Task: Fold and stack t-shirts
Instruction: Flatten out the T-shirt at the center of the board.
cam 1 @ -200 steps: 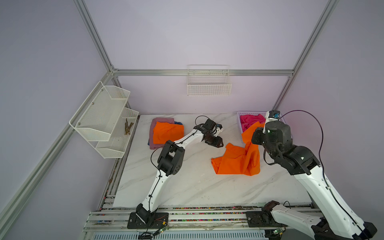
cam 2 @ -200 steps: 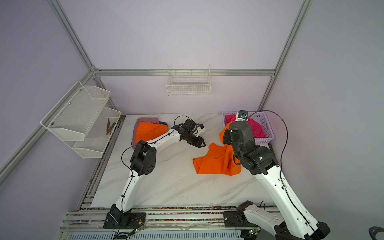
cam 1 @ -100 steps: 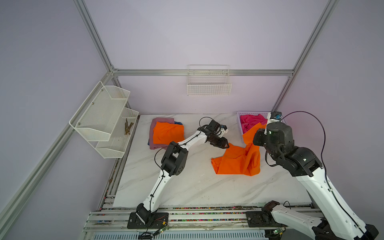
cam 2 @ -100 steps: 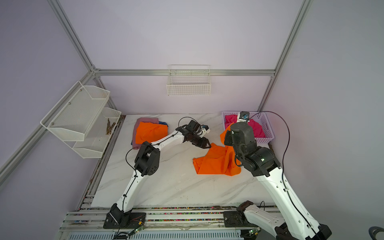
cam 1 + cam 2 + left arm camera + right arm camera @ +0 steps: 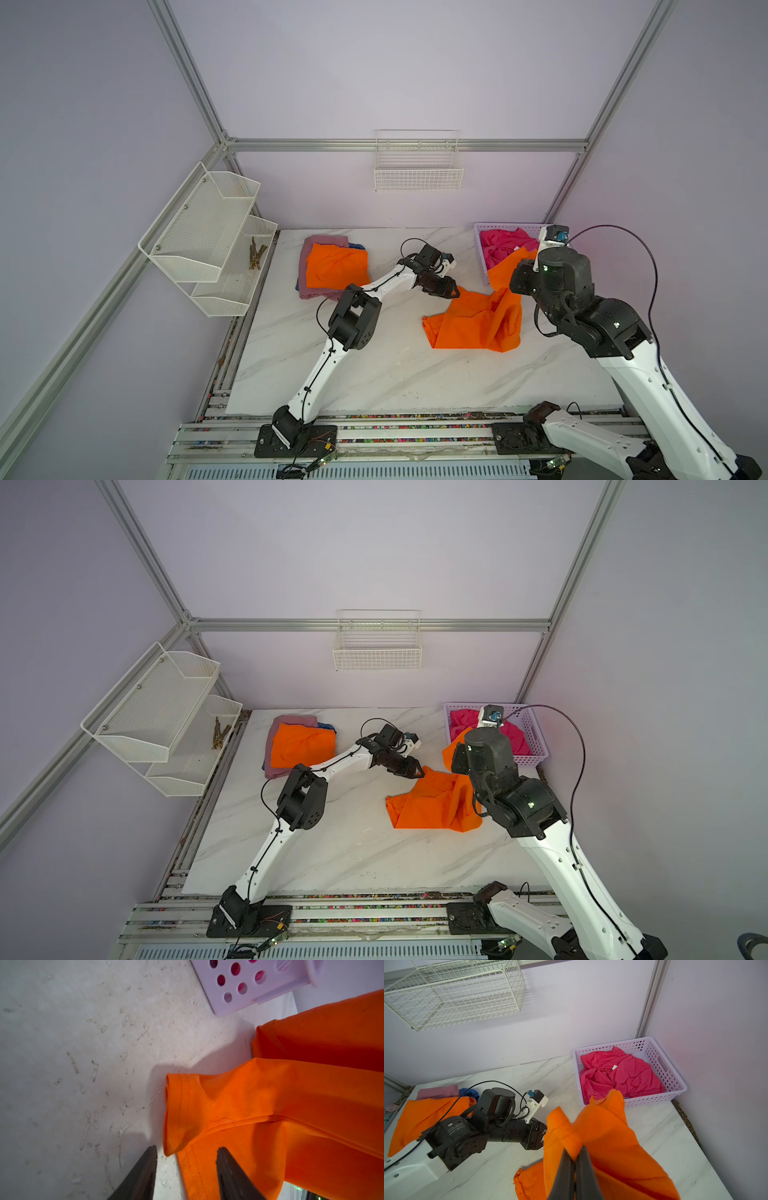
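TOP: shows loose orange shirt (image 5: pixel 473 328) crumpled mid-right on table (image 5: pixel 374 374), one edge lifted; folded orange shirt (image 5: pixel 336 266) atop back-left stack; left gripper (image 5: pixel 453 292) at loose one's corner | LEFT WRIST: shows jaws apart, sleeve hem between, nothing pinched | RIGHT WRIST: shows right gripper (image 5: pixel 576 1152) clamped on raised orange fold; pink shirt (image 5: pixel 618 1076) in basket (image 5: pixel 654 1098)
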Tool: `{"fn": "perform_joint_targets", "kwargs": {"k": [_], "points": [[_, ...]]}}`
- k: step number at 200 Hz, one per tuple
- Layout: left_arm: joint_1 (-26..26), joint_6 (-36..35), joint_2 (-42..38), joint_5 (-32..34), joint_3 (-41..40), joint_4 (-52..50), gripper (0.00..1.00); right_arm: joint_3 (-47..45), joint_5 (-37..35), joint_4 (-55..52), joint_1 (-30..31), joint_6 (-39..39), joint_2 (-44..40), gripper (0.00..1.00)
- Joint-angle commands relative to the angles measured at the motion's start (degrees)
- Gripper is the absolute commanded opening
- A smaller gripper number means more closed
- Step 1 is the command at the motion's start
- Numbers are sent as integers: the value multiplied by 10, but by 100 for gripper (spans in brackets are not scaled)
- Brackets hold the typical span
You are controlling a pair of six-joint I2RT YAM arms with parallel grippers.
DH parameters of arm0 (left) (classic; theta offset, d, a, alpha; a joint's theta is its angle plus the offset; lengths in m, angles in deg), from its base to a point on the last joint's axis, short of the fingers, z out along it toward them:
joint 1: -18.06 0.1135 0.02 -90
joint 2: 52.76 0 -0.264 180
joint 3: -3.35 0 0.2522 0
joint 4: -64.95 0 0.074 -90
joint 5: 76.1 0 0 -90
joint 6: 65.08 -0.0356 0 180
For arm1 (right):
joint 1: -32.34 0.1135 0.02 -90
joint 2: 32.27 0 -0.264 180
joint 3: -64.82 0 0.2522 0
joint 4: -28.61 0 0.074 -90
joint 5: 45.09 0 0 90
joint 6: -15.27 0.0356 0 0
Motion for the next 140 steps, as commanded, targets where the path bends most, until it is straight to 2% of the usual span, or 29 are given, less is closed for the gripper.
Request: {"fn": "perform_joint_targets", "kwargs": {"k": [1, 66, 84, 98, 140], "points": [[-3, 10, 14, 4, 21, 17, 50, 9, -7, -1, -1, 5, -8, 0], [-8, 22, 42, 0, 46, 25, 50, 6, -10, -3, -1, 1, -13, 0], [-10, 25, 49, -3, 56, 25, 47, 5, -14, -3, -1, -1, -15, 0], [-11, 28, 54, -10, 62, 25, 42, 4, -16, -4, -1, -2, -15, 0], [-12, 21, 39, -5, 40, 17, 10, 1, -13, -4, -1, -4, -12, 0]]}}
